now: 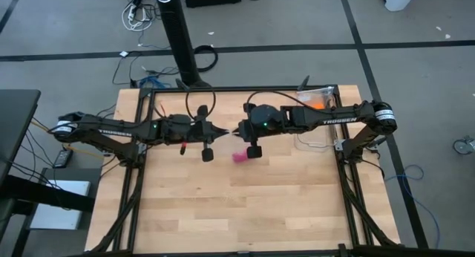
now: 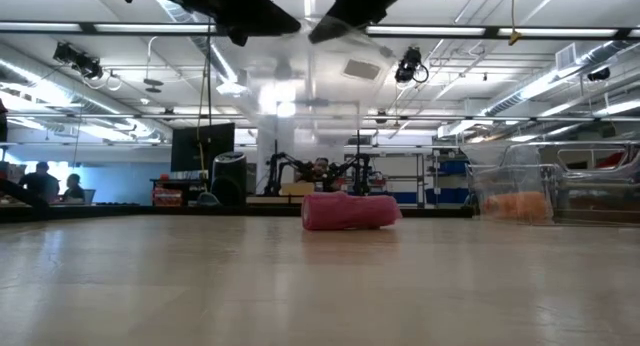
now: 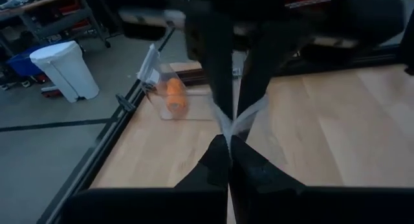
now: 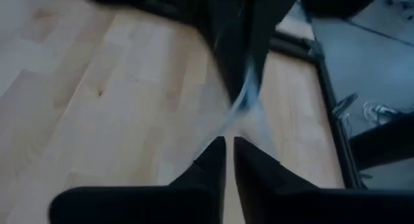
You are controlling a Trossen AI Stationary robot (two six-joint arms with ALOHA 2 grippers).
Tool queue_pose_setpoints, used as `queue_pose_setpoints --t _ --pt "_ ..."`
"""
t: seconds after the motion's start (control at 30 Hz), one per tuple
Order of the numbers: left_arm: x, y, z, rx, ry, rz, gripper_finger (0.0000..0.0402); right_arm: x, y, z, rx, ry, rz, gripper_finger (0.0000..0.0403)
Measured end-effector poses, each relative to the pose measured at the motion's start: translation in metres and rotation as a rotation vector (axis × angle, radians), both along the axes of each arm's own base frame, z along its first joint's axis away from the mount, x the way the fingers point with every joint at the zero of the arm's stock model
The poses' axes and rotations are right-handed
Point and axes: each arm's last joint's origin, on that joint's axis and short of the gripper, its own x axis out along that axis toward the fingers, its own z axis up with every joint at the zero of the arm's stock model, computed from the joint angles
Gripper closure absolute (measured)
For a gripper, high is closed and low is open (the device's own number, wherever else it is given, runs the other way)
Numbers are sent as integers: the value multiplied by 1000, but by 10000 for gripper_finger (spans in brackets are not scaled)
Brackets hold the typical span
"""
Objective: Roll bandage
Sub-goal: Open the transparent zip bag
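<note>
The bandage, a short magenta-pink roll (image 1: 239, 157), lies on its side on the wooden table (image 1: 223, 212); it shows in the low view too (image 2: 350, 210), and no gripper touches it. Above it my two grippers meet tip to tip over the table's middle. My left gripper (image 1: 221, 131) (image 3: 229, 145) is shut on, and my right gripper (image 1: 239, 131) (image 4: 228, 145) slightly open at, a small piece of clear plastic film (image 3: 249, 117) (image 4: 246, 101), which spans the short gap between them. My left gripper pinches one end of the clear film (image 3: 228, 130) between its two fingertips, coming nearly level from the table's left. The film is lifted clear of the table and runs on to the other gripper. My right gripper holds its fingertips slightly apart at the film's other end (image 4: 234, 123), slanting down from the table's right. The film is held in the air above the bandage.
A clear container (image 1: 315, 101) with an orange roll (image 3: 174, 98) stands at the table's far right corner. The near half of the table is bare wood. A black post (image 1: 182, 41) rises behind the far edge.
</note>
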Motion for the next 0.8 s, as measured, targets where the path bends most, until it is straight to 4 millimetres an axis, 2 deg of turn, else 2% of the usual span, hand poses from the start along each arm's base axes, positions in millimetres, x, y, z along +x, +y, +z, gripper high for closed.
queue_pose_setpoints --t 0.13,0.23,0.37,0.5,0.67,0.8 --pt "5 0 -6 1 19 0 399 1 0 0 33 -11 -15 339" --pt "6 0 -8 0 32 0 399 -4 -1 -6 77 61 -22 330" --pt "9 -2 -7 -39 -8 5 399 -11 -2 -14 112 179 -52 355" --pt "17 -7 -26 -50 -43 -9 399 -14 -3 -17 118 215 -65 396" --pt "27 -8 -42 -40 -129 23 399 -14 -3 -17 129 215 -73 394" --pt "30 -8 -47 -39 -160 28 400 -15 -7 -18 142 227 -95 400"
